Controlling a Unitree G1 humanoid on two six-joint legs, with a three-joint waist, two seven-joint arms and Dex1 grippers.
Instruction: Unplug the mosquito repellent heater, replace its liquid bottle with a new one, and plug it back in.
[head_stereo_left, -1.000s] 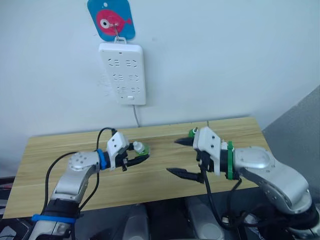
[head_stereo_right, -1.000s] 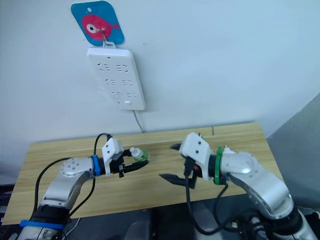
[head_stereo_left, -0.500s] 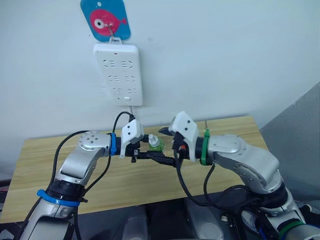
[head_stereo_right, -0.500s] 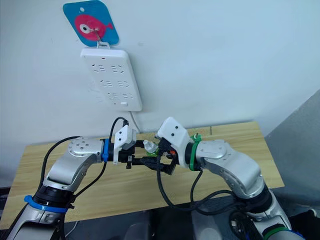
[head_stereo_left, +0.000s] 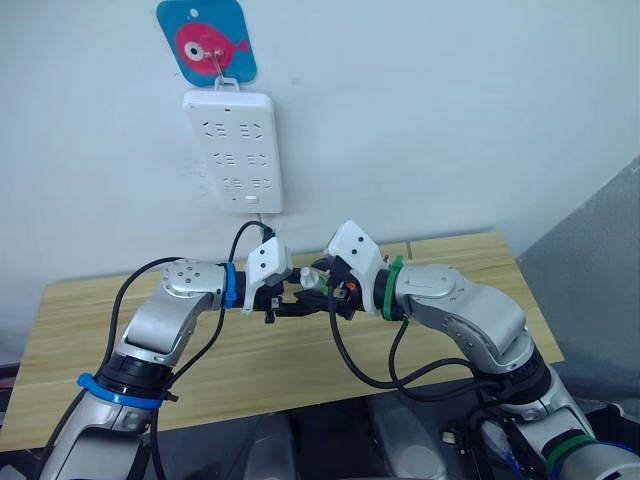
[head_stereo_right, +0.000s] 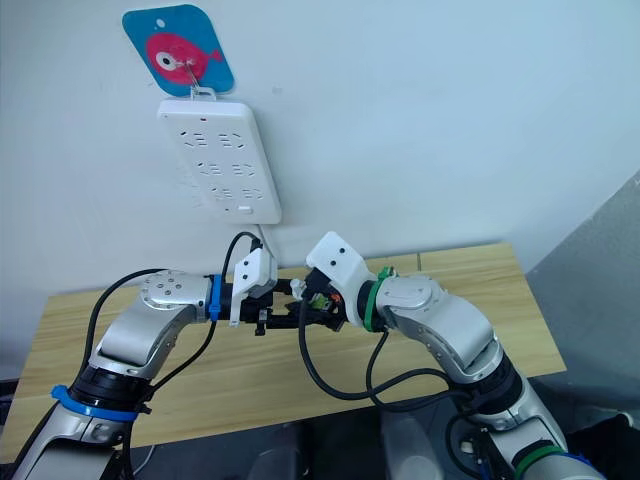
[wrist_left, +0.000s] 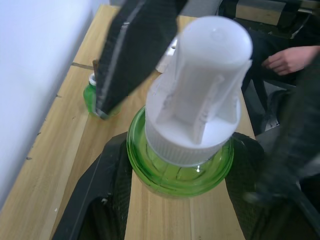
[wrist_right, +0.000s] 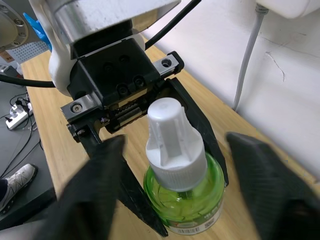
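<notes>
Green glass with a white cap: the liquid bottle (wrist_right: 181, 172) sits clamped between the black fingers of the left gripper (head_stereo_left: 292, 300), held above the bench (head_stereo_left: 90, 330) rather than on it. The right gripper (head_stereo_left: 322, 287) has swung across in the last second from well out to the right, where it hung with its fingers spread over the wood, and now meets the left one at the middle; in the right wrist view its fingers (wrist_right: 272, 175) stand apart on either side of the cap, not yet closed on it. That reads as a handover or a two-handed cap removal about to start (which of the two I cannot tell).

A second green bottle (wrist_left: 95, 95) stands on the bench near the wall. The white power strip (head_stereo_left: 234, 150) hangs on the wall under a blue fish tag (head_stereo_left: 206, 42), all its sockets bare, so the heater is already unplugged. A person's hand (wrist_left: 290, 57) rests beyond the right-hand end of the bench.
</notes>
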